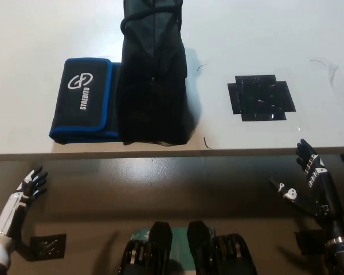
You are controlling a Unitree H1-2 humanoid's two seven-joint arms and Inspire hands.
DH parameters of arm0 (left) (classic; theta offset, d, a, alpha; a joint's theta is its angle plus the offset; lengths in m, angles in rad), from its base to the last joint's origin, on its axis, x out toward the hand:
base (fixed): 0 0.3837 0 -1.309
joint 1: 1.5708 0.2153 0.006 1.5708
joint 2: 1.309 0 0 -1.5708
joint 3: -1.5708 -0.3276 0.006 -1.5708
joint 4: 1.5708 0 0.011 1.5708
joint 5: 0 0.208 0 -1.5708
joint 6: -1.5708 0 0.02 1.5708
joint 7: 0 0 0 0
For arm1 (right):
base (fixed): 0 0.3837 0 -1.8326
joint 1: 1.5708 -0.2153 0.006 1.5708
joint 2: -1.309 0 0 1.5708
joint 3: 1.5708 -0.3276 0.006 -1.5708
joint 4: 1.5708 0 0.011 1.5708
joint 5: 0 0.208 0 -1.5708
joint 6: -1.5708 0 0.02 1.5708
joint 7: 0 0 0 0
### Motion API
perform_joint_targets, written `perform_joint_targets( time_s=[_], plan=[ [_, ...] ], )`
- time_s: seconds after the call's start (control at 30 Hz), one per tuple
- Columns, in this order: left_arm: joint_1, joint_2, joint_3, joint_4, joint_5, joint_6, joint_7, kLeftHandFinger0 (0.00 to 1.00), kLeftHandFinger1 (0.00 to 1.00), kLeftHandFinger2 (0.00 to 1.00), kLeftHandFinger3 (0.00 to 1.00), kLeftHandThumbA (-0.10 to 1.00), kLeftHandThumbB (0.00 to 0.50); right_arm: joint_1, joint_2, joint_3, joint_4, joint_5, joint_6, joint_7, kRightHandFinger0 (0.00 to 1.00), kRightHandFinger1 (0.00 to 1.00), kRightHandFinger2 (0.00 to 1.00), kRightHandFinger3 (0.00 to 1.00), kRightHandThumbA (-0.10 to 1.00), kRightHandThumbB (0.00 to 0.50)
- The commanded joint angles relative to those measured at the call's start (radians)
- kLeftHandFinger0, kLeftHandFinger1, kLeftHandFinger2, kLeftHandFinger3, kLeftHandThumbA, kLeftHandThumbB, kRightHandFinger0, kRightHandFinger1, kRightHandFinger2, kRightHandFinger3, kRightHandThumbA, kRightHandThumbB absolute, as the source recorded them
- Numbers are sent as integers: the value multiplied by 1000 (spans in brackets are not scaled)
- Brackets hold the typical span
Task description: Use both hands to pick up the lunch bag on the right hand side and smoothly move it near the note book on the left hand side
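lunch bag (153,74) black, touching blue-trimmed note book (86,100) marked "strebito".

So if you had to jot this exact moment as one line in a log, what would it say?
lunch bag: on table, touching notebook | left hand: open, low | right hand: open, low | tape patch: bare

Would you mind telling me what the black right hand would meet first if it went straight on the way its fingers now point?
The right hand points up the picture toward the table's front edge, so it would likely meet that edge first, though depth is unclear. If it cleared the edge, bare tabletop follows, right of the black tape patch.
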Motion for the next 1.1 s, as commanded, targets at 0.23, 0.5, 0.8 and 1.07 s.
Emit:
perform_joint_targets(
  time_s=[0.23, 0.5, 0.8, 1.07],
  plan=[
    [-41, 35, -4, -9, 13, -50, -6, 1000, 1000, 1000, 1000, 1000, 166, 6, 5, -2, -90, 7, -63, 2, 1000, 1000, 1000, 1000, 1000, 258],
    [-34, 30, -2, -27, 6, -54, -8, 1000, 1000, 1000, 1000, 1000, 171, 18, 6, 1, -109, 12, -60, 9, 1000, 1000, 1000, 1000, 1000, 267],
    [-48, 31, 0, -27, -2, -42, -12, 1000, 1000, 1000, 1000, 1000, 178, -4, 1, 5, -89, 40, -37, 34, 1000, 1000, 1000, 1000, 1000, 266],
    [-54, 34, 0, -25, -4, -42, -14, 1000, 1000, 1000, 1000, 1000, 188, -4, 10, 10, -104, 128, 20, 95, 1000, 1000, 1000, 1000, 1000, 310]
  ],
)
